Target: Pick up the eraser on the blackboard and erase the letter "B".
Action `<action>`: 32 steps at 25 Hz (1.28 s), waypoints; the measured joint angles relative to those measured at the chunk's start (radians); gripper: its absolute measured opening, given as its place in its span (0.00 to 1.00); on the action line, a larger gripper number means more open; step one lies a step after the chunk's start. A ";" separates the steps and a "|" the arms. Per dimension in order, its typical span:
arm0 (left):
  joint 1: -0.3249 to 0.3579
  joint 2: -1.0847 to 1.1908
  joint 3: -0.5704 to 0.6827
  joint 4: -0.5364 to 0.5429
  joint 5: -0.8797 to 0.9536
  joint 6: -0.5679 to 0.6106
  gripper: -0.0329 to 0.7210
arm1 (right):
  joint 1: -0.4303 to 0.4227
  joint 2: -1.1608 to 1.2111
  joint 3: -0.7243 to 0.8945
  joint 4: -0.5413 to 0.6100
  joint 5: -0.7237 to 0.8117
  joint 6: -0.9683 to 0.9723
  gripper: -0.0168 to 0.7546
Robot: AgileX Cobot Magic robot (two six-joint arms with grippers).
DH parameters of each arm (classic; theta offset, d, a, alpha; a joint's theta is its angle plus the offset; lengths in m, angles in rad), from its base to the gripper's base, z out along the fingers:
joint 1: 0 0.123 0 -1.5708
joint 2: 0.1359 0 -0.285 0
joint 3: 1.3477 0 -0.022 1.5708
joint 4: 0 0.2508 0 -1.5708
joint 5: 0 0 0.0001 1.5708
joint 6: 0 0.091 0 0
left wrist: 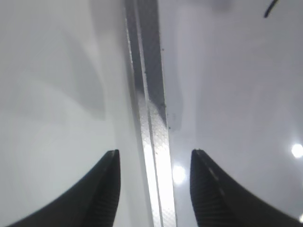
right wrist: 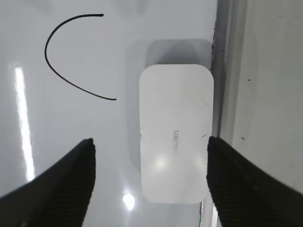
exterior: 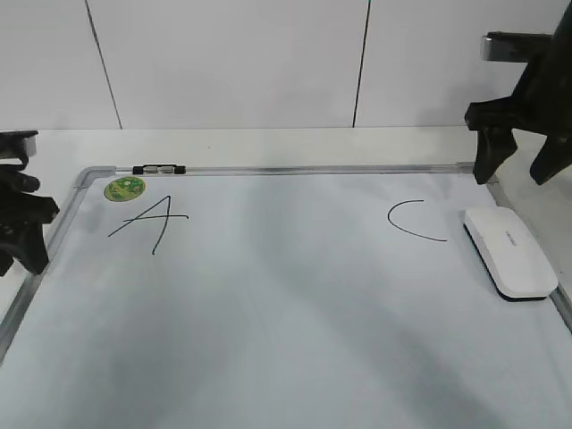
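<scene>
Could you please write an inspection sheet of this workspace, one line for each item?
Surface: white table; the board lies flat on it.
Job's things: eraser lies on the board at its right edge, beside the frame, not held. Letters A and C are there; no B seen between them.
Clutter: green sticker on the board's corner; small clip on the top frame.
Grippers: left end effector open, above the left frame rail; right end effector open, above the eraser, not touching it.
Cables: nothing seen.
Surroundings: white panelled wall behind the table.
</scene>
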 joint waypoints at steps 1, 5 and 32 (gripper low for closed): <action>0.000 -0.009 -0.013 0.005 0.028 0.000 0.52 | 0.000 -0.009 0.000 0.003 0.000 0.000 0.77; 0.000 -0.039 -0.079 0.023 0.165 0.000 0.52 | 0.000 -0.059 0.004 0.009 0.002 0.000 0.77; 0.000 -0.659 0.086 0.075 0.271 0.000 0.48 | 0.000 -0.872 0.417 0.047 0.031 -0.012 0.76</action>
